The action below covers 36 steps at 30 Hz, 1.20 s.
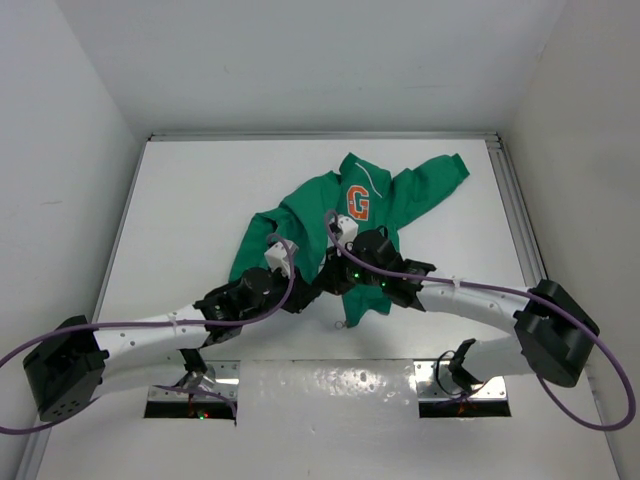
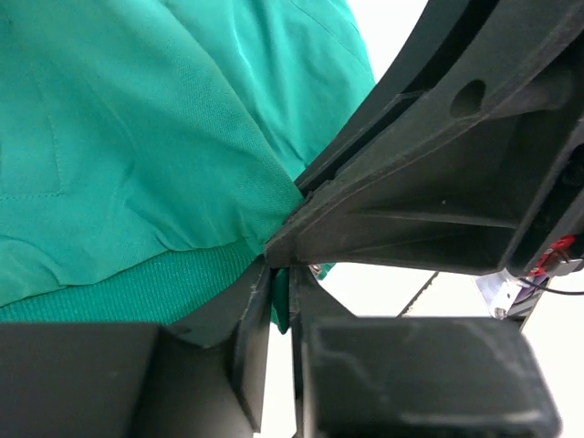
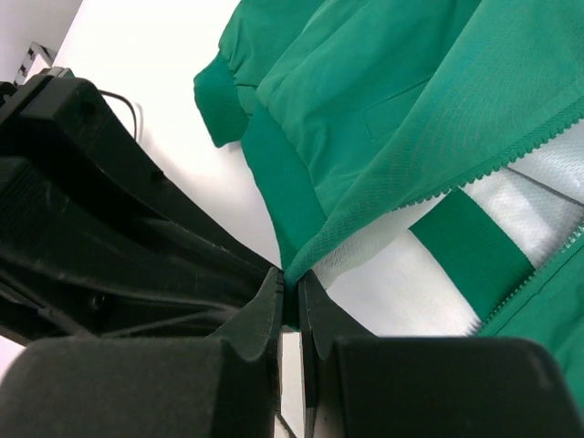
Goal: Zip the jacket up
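Note:
The green jacket (image 1: 330, 220) lies on the white table, the orange "G" (image 1: 358, 203) on its chest facing up, one sleeve reaching to the far right. Both grippers meet at its lower hem. My left gripper (image 1: 305, 292) is shut on the bottom corner of the hem (image 2: 281, 306). My right gripper (image 1: 325, 285) is shut on the lower end of the front edge (image 3: 294, 285), where the zipper teeth (image 3: 511, 151) and white lining (image 3: 520, 196) show. The jacket front is open near the bottom. The two grippers touch or nearly touch; the right gripper's black body fills the left wrist view.
A small metal ring (image 1: 340, 323) lies on the table (image 1: 200, 200) just in front of the jacket's hem. White walls close in the table on three sides. A metal rail (image 1: 515, 215) runs along the right edge.

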Each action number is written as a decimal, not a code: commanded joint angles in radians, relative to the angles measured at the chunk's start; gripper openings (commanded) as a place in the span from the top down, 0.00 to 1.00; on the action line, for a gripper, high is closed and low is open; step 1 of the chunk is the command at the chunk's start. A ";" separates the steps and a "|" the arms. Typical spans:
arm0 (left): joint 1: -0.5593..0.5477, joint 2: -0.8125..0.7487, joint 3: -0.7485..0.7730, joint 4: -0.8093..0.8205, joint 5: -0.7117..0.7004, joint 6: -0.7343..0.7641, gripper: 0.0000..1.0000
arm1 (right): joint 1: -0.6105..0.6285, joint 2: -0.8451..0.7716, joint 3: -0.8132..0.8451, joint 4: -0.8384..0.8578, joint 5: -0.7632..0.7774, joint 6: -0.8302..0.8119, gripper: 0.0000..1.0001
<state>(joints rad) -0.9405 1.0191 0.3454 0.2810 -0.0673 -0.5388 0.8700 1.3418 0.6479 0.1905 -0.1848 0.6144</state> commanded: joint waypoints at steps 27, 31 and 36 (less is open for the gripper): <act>0.008 -0.116 -0.200 0.414 -0.034 -0.222 1.00 | 0.000 -0.162 -0.303 0.465 0.157 0.524 0.43; 0.008 -0.111 -0.198 0.423 -0.014 -0.231 1.00 | 0.001 -0.115 -0.317 0.593 0.085 0.553 0.47; 0.008 -0.114 -0.200 0.422 0.009 -0.240 1.00 | 0.000 -0.067 -0.312 0.720 0.005 0.542 0.57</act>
<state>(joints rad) -0.9340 0.9199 0.1474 0.6273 -0.0868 -0.7631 0.8669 1.2602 0.3283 0.7261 -0.1188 1.1393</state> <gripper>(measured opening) 0.015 0.451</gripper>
